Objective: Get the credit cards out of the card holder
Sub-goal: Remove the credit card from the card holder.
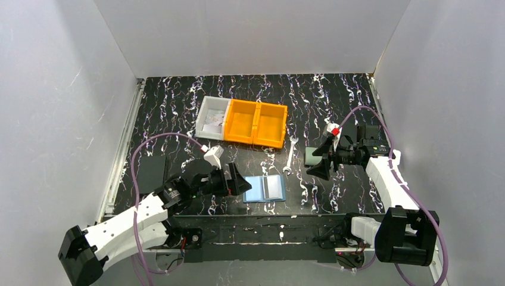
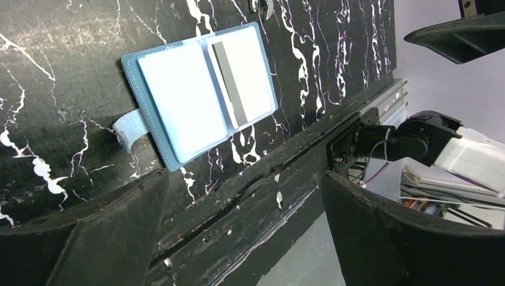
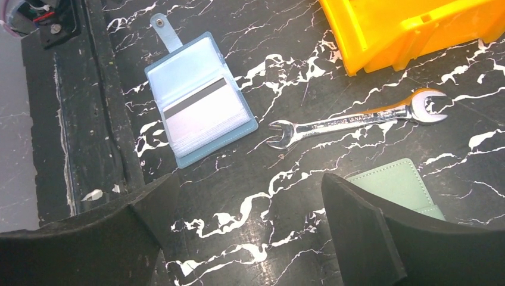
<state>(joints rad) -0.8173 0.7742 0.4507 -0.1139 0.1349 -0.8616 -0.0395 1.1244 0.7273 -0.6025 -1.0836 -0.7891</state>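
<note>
Card holder (image 1: 264, 189) open flat, just beyond left claw (image 1: 245, 183) | claw spread, empty

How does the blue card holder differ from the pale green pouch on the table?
The card holder is blue and lies spread open, showing a card with a dark stripe; the green pouch is pale and closed. The card holder sits near the middle of the table's front edge; the green pouch lies further right, beyond the wrench. Both are small and lie flat.
</note>
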